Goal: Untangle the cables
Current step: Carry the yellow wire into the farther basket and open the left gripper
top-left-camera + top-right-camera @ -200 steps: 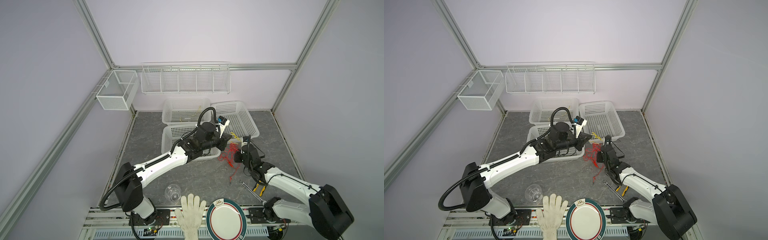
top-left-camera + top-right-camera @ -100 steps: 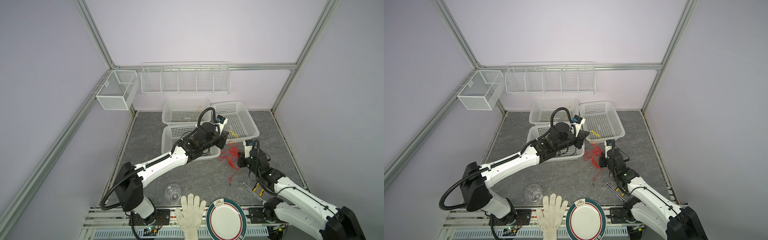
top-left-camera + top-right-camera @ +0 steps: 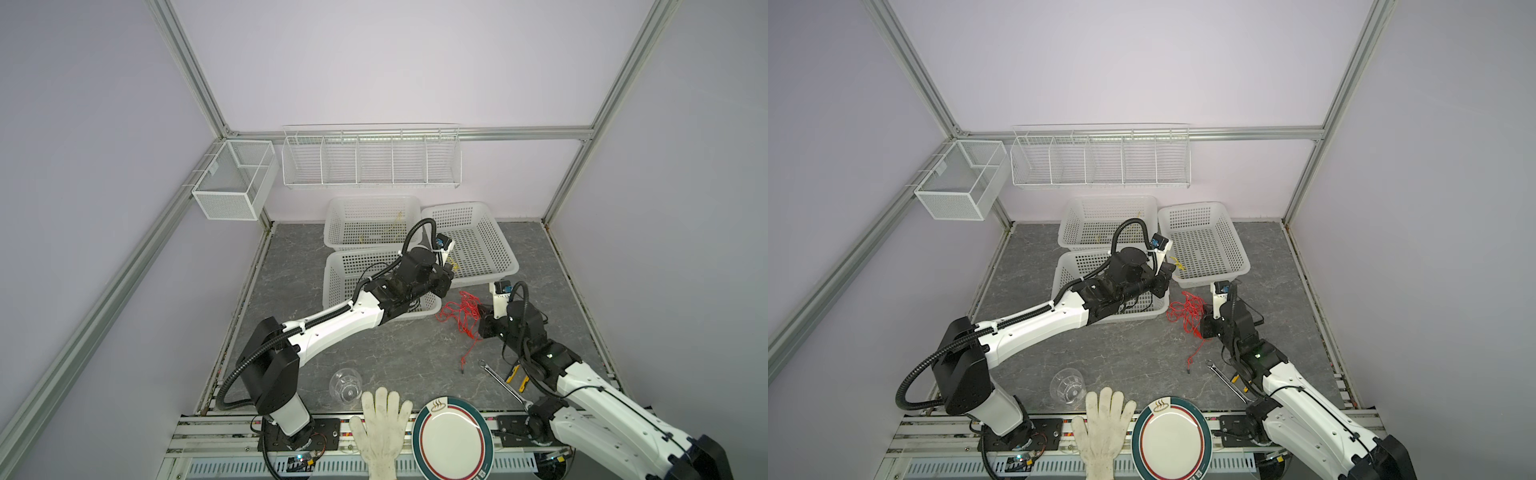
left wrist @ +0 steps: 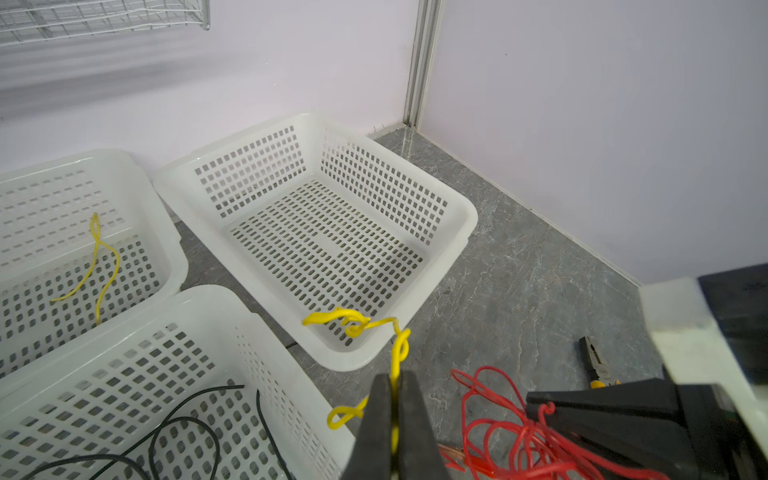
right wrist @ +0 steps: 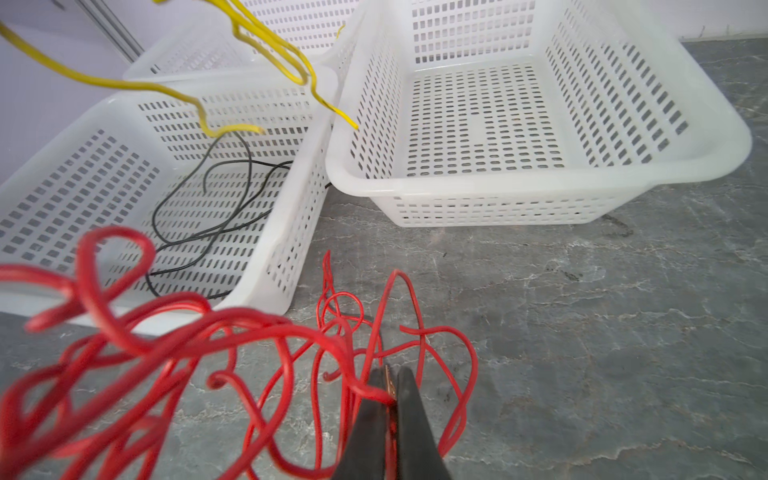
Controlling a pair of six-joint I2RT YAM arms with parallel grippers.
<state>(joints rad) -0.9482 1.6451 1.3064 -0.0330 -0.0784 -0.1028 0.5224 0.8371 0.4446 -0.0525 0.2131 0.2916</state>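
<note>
Of the cables, the yellow one (image 4: pixel 401 349) is pinched in my shut left gripper (image 4: pixel 395 386), which hangs by the corner of the right basket (image 3: pixel 505 245) in both top views. Its loose end curls over that basket's rim. The tangled red cable (image 5: pixel 266 332) lies on the floor (image 3: pixel 459 313), with my right gripper (image 5: pixel 388 380) shut on a strand at its right side (image 3: pixel 1202 326). A black cable (image 4: pixel 187 428) loops inside the near basket (image 3: pixel 332 286). Another yellow piece (image 4: pixel 99 257) lies in the far basket.
Pliers (image 3: pixel 515 376) and a wrench (image 3: pixel 500 382) lie by the right arm. At the front edge are a plate (image 3: pixel 453 436), a white glove (image 3: pixel 382 424) and a clear glass (image 3: pixel 345 384). Wire racks hang on the back wall.
My right gripper has drawn back toward the front with the red cable. The yellow cable has come away from the red tangle, and the left gripper has shifted slightly left.
</note>
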